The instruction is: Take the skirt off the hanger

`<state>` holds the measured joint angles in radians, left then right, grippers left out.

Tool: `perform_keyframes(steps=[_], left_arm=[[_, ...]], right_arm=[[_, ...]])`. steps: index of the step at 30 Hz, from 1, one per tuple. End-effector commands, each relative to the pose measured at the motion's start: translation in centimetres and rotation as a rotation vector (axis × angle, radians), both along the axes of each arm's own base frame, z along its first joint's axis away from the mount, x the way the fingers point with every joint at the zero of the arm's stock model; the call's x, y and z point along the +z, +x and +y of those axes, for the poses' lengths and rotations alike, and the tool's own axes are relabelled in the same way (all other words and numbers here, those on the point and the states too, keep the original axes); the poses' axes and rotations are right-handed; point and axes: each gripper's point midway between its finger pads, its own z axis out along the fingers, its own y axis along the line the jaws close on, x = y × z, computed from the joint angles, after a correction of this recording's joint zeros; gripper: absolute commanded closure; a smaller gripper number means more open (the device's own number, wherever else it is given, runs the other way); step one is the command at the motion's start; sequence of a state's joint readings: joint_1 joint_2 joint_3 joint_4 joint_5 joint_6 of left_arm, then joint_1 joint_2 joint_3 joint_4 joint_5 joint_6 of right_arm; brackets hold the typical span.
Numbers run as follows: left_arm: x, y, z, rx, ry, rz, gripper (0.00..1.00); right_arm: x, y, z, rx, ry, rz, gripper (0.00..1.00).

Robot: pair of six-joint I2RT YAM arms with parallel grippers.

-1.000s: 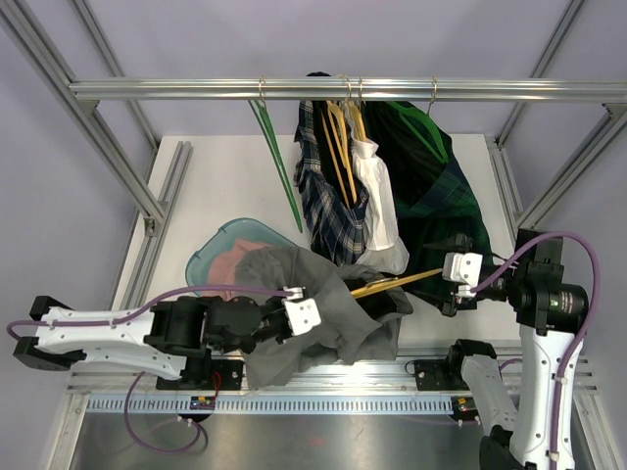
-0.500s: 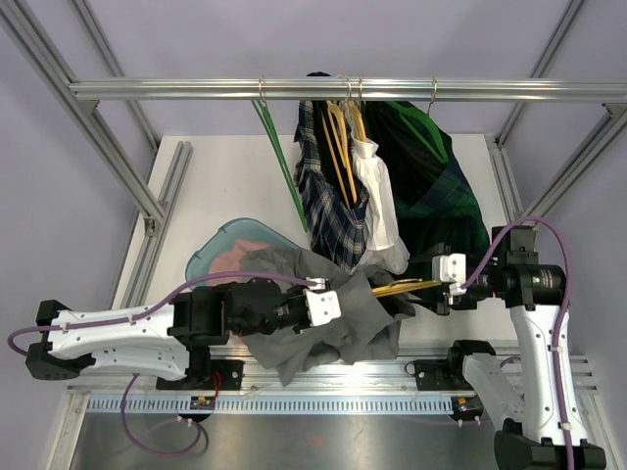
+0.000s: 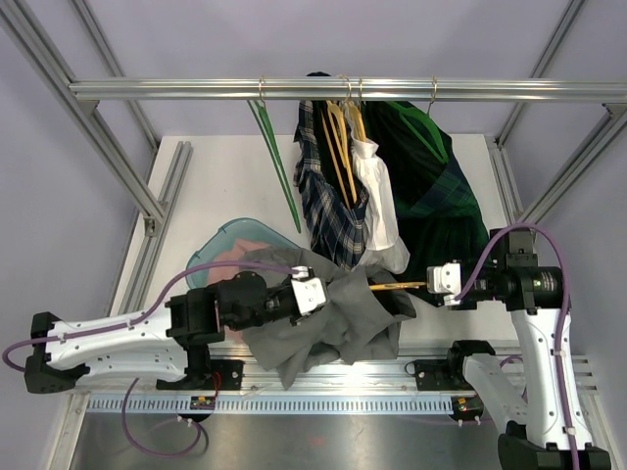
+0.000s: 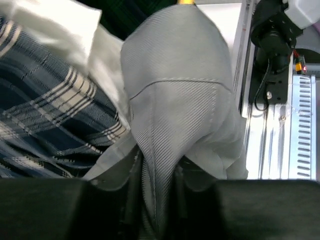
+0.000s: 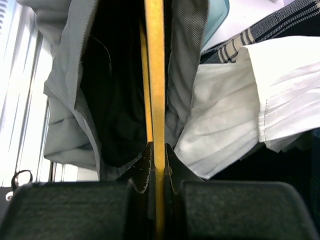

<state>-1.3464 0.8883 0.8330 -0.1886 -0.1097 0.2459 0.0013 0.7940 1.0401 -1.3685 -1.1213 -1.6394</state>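
Overhead, you see the grey skirt (image 3: 333,328) bunched near the desk's (image 3: 225,186) front edge. It is draped over one end of the yellow hanger (image 3: 397,287), and the hanger's other end reaches the right jaws. The left jaws sit at the skirt's upper middle, but from above you cannot tell how they stand. Your left wrist view settles it: a fold of skirt (image 4: 175,115) runs down between the two fingers, which stand a little apart. Your right wrist view shows the right jaws pressed together on the hanger's bar (image 5: 155,75), with skirt cloth hanging on either side of it. Behind, plaid (image 3: 328,220), white (image 3: 377,206) and green (image 3: 431,186) clothes hang from the rail (image 3: 196,90).
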Motion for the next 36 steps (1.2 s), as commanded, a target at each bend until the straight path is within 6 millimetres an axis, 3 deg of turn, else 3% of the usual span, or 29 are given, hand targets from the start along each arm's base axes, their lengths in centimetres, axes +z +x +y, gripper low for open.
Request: perform_keyframes(steps=[1,2,4,5,9,12,16,18,19,24,27,31,32,33,36], left_arm=[[3.8,0.2,0.8,0.046,-0.220,0.050,0.67],[3.7,0.2,1.1,0.058,-0.229,0.070,0.51],[3.8,-0.2,1.9,0.067,-0.259,0.125,0.38],[3.3,-0.3,2.3,0.081,-0.247,0.147,0.26],[3.6,-0.7,4.3,0.131,-0.274,0.247,0.16],[2.9,-0.3,5.5,0.186,-0.242,0.277,0.16],[0.2,0.5,6.3,0.286,-0.112,0.306,0.17],[-0.2,0.8,6.3,0.332,-0.088,0.335,0.17],[-1.3,1.1,6.2,0.362,-0.039,0.338,0.19],[-2.3,1.5,5.3,0.487,-0.032,0.380,0.25],[-3.1,2.1,5.1,0.569,-0.028,0.380,0.36],[-3.8,3.2,5.5,0.661,-0.031,0.356,0.72],[-3.7,3.3,5.7,0.668,-0.037,0.353,0.93],[-3.7,3.4,5.9,0.675,-0.044,0.349,1.00],[-3.7,3.7,7.4,0.712,-0.062,0.345,1.00]], right_arm=[[-1.0,-4.5,-1.0,-0.037,-0.073,0.194,1.00],[-1.0,-4.5,-1.2,-0.045,-0.083,0.194,1.00],[-1.0,-4.4,-1.6,-0.071,-0.108,0.202,1.00],[-1.0,-4.4,-1.7,-0.084,-0.113,0.221,1.00],[-1.2,-3.9,-2.4,-0.137,-0.148,0.284,1.00],[-1.6,-3.6,-3.3,-0.180,-0.199,0.310,1.00],[-1.6,-3.4,-3.8,-0.223,-0.225,0.340,1.00],[-1.4,-3.4,-3.8,-0.227,-0.219,0.339,1.00],[-1.3,-3.5,-3.7,-0.233,-0.213,0.346,1.00],[-1.4,-3.5,-3.5,-0.236,-0.195,0.383,1.00],[-1.5,-3.6,-3.2,-0.232,-0.182,0.398,1.00],[-1.4,-3.9,-3.1,-0.234,-0.171,0.403,1.00],[-1.5,-3.9,-3.2,-0.237,-0.176,0.401,1.00],[-1.5,-3.9,-3.3,-0.243,-0.179,0.406,1.00],[-1.7,-4.0,-3.7,-0.263,-0.201,0.398,1.00]])
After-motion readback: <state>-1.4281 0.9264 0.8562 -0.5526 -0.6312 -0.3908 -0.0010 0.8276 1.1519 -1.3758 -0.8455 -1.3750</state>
